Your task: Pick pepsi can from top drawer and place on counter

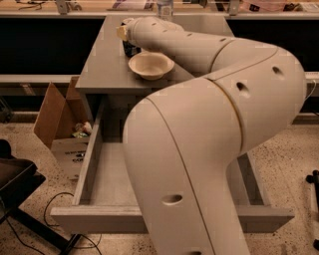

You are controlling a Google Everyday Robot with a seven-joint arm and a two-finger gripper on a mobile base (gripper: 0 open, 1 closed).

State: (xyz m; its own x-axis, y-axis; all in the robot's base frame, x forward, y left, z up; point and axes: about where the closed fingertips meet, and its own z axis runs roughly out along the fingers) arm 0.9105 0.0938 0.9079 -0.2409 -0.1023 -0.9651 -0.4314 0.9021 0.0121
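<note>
The top drawer (99,219) is pulled wide open, and the part of its inside that shows holds nothing. My arm reaches over it to the back left of the grey counter (107,64). My gripper (127,36) is there, right beside the pepsi can (130,50). The can shows only as a small dark shape standing on the counter beside the gripper. Whether the gripper is touching the can cannot be told. My arm hides the right half of the drawer.
A cream bowl (150,64) sits on the counter just right of the can. A clear bottle (164,9) stands at the counter's back edge. An open cardboard box (57,117) is on the floor to the left. A black stand (15,184) is at lower left.
</note>
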